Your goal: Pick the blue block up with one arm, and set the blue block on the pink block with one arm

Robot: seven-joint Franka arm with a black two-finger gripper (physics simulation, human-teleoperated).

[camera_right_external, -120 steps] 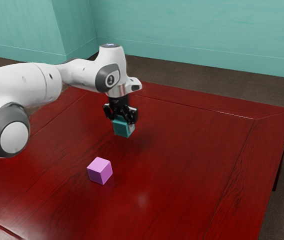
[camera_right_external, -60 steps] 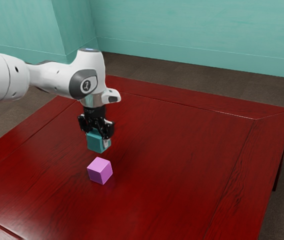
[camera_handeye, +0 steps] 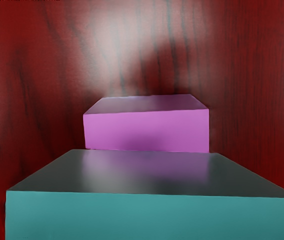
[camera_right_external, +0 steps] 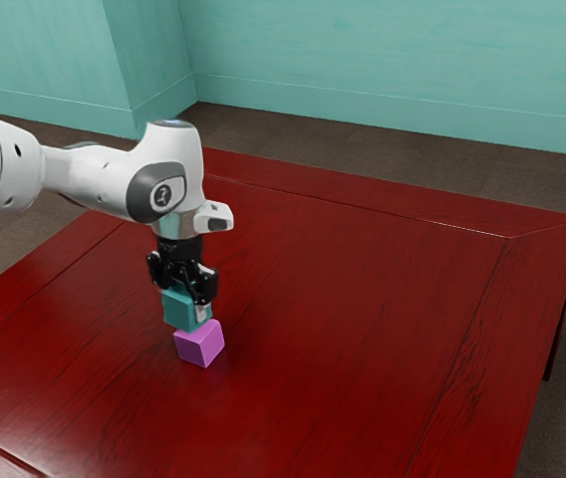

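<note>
My black gripper (camera_right_external: 185, 296) is shut on the blue block (camera_right_external: 182, 312), a teal-blue cube. The cube hangs directly over the pink block (camera_right_external: 199, 344), its underside at or just above the pink top; I cannot tell whether they touch. In the wrist view the blue block (camera_handeye: 152, 200) sits large under my hand, with the pink block (camera_handeye: 147, 125) showing just beyond it on the red wood.
The dark red wooden table (camera_right_external: 383, 329) spreads wide around the two cubes. Its far edge (camera_right_external: 403, 214) and the edge at the exterior view's right lie well away. Teal walls and brown floor surround it.
My arm has carried the blue block from mid-table toward the exterior view's left and down, until it hangs right over the pink block. The pink block has stayed in place.
</note>
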